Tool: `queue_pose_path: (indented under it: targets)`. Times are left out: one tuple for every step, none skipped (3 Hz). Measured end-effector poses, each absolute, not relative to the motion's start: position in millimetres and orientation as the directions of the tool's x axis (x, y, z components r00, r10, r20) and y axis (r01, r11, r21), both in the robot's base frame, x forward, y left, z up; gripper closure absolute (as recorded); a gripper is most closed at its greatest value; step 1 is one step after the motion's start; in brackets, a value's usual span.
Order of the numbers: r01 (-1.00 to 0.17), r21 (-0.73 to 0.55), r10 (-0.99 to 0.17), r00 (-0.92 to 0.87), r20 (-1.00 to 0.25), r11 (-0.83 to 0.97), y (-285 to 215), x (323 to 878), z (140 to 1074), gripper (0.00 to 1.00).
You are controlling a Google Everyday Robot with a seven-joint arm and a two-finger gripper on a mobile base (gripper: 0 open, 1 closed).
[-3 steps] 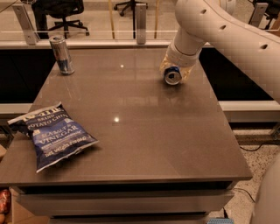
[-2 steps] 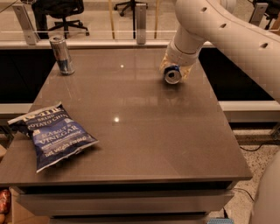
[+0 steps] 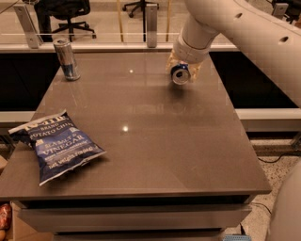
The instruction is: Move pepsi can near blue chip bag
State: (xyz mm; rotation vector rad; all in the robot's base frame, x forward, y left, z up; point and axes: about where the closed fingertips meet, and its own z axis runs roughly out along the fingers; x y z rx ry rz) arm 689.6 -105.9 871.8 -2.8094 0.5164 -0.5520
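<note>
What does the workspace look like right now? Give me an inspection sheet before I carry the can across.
Surface: brown table, glossy, with light reflections.
Job's things: pepsi can on its side at the far right, one end toward the camera; blue chip bag lying flat at the near left edge, well apart from the can.
Clutter: tall silver-and-blue can upright at the far left corner.
Gripper: gripper over the far right of the table, jaws closed on the pepsi can.
Cables: nothing seen on the table; a dark cord on the floor at right.
Surroundings: office chair beyond the rail behind the table.
</note>
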Motion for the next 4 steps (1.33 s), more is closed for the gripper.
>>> queue_pose_path:
  targets:
    - [-0.26, -0.295, -0.351, 0.881, 0.317, -0.92, -81.5, 677.3, 894.2, 1.0]
    - [-0.232, -0.296, -0.323, 0.895, 0.308, -0.927, -57.2, 662.8, 914.7, 1.0]
    - [-0.209, -0.306, -0.297, 0.914, 0.277, -0.929, -30.8, 647.5, 927.8, 1.0]
    - [-0.195, -0.345, -0.284, 0.931, 0.228, -0.918, -7.4, 632.2, 937.4, 1.0]
